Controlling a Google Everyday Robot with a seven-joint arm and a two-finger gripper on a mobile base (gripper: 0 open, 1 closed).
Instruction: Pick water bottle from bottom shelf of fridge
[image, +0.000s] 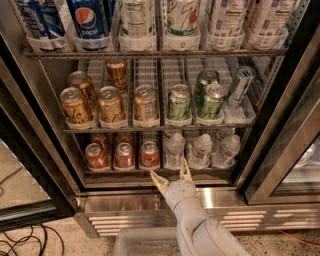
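Note:
The fridge (280, 185) stands open, with steel frame and wire racks. On the bottom shelf (130, 171) stand three red cans on the left and three clear water bottles with white caps on the right: one at the left (175, 148), one in the middle (201, 149), one at the right (227, 148). My gripper (172, 172) is open, its cream fingers spread just in front of the shelf's front rail, below and slightly left of the leftmost water bottle. It holds nothing.
The rack above holds gold cans (111, 105) on the left, green cans (179, 104) and a tilted silver can (239, 87) on the right. The top rack holds large soda cans (90, 20). A louvred grille (125, 227) runs below. The black-framed door (30, 165) is open left.

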